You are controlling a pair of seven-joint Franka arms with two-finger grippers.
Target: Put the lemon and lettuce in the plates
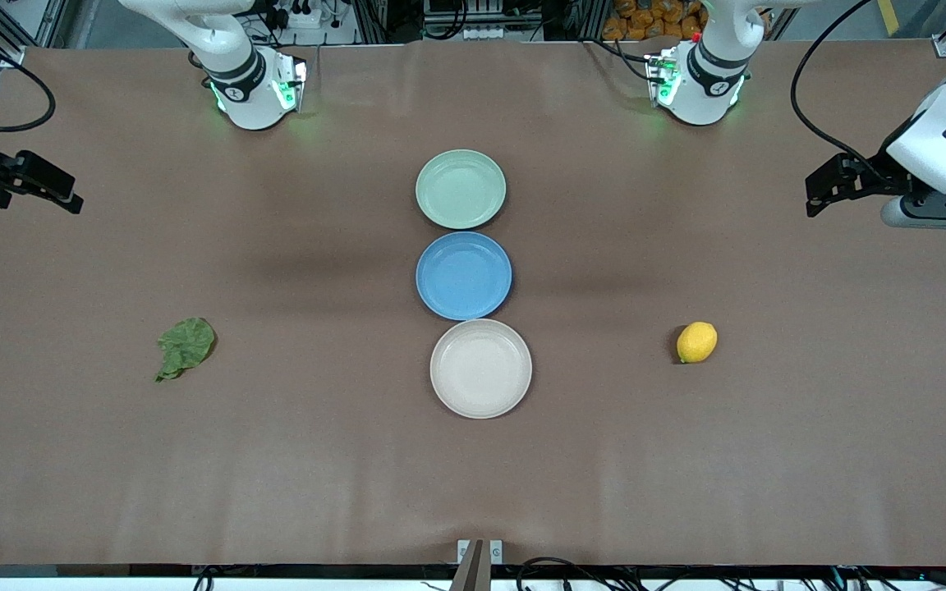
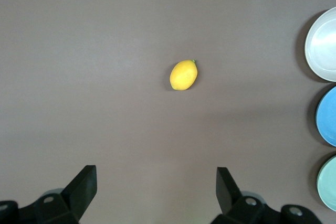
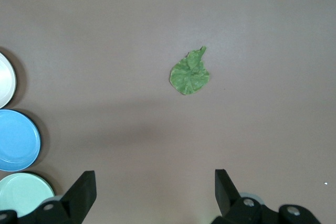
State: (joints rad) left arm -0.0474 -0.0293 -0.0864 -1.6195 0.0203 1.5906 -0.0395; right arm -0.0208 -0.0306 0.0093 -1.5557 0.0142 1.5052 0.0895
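Matt brown table covering (image 1: 276, 460); smooth, faintly glossy plates (image 1: 481, 368); crinkled lettuce (image 1: 185, 346); smooth-skinned lemon (image 1: 696, 342).

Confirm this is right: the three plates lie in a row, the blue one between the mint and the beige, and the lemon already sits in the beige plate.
Not quite. The lemon lies on the bare table toward the left arm's end, apart from the beige plate, as the front view shows. The rest stands.

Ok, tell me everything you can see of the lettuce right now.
The lettuce is a single crinkled dark green leaf with a short stem, lying flat on the brown table toward the right arm's end. Nothing touches it. It lies apart from the three plates, about level with the beige plate.
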